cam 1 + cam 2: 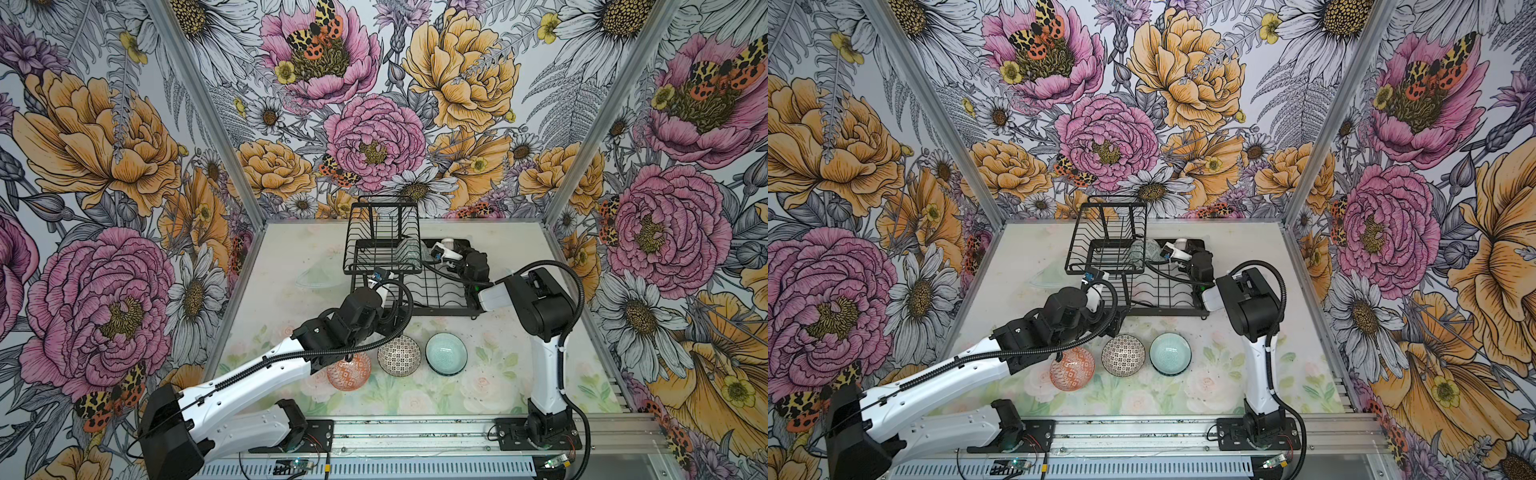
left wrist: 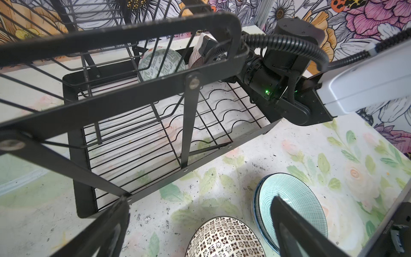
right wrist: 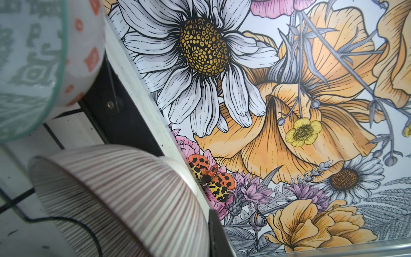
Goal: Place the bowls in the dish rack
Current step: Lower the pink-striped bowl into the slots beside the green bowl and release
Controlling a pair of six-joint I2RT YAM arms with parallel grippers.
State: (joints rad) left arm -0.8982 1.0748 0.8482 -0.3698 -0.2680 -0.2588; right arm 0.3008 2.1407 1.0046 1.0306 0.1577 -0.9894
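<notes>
The black wire dish rack (image 1: 440,291) (image 1: 1158,286) (image 2: 133,144) stands at the back middle of the table. A grey-green patterned bowl (image 1: 415,249) (image 1: 1144,251) (image 2: 160,64) (image 3: 26,66) stands on edge at its far end. Beside it my right gripper (image 1: 441,250) (image 1: 1170,251) (image 3: 210,224) is shut on the rim of a pink ribbed bowl (image 2: 195,57) (image 3: 122,200). The orange (image 1: 349,372) (image 1: 1073,370), black-white mosaic (image 1: 399,356) (image 1: 1123,355) (image 2: 224,240) and pale teal (image 1: 446,354) (image 1: 1170,354) (image 2: 293,200) bowls sit in a row on the table. My left gripper (image 1: 392,309) (image 1: 1115,320) (image 2: 200,199) hangs open and empty above the mosaic bowl, near the rack's front corner.
The rack's raised wire basket (image 1: 380,237) (image 1: 1108,241) overhangs its left half, close to my left wrist. My right arm (image 1: 536,299) reaches over the rack's right side. Flowered walls close in the table on three sides, and an aluminium rail (image 1: 415,432) runs along the front.
</notes>
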